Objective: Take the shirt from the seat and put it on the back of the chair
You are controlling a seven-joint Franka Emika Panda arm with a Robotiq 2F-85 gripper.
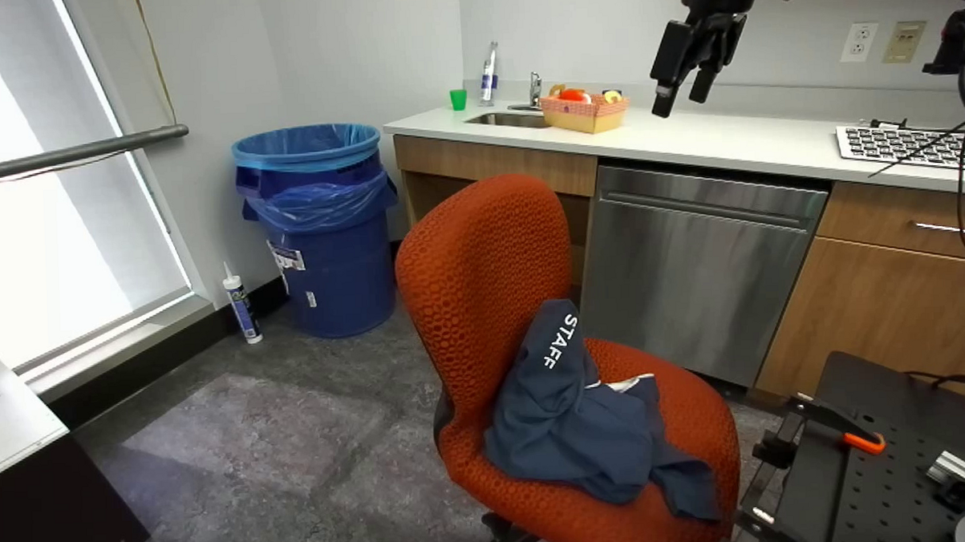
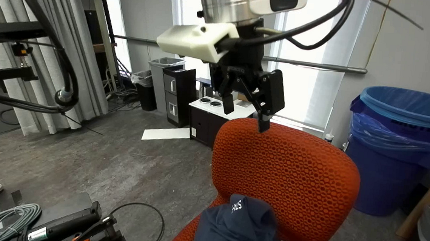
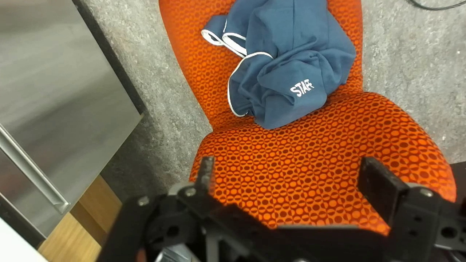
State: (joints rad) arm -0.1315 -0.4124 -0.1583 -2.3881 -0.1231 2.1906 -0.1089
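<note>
A dark blue shirt with white "STAFF" lettering lies crumpled on the seat of an orange chair, against the foot of the backrest. The shirt shows in both exterior views point(image 1: 576, 436) point(image 2: 236, 226) and in the wrist view point(image 3: 302, 69). The chair's back point(image 1: 490, 255) point(image 2: 283, 174) is bare and upright; it fills the lower middle of the wrist view point(image 3: 291, 156). The seat point(image 1: 688, 400) is partly covered by the shirt. My gripper point(image 1: 681, 103) point(image 2: 246, 117) points down, above the chair. Its fingers point(image 3: 287, 162) are wide apart with nothing between them.
A blue bin point(image 1: 330, 260) stands behind the chair near the wall. A white counter point(image 1: 734, 134) with a steel dishwasher point(image 1: 699, 271) runs beside the chair. A black perforated table point(image 1: 899, 481) with tools is near the seat's front. Cables hang from the arm point(image 2: 312, 32).
</note>
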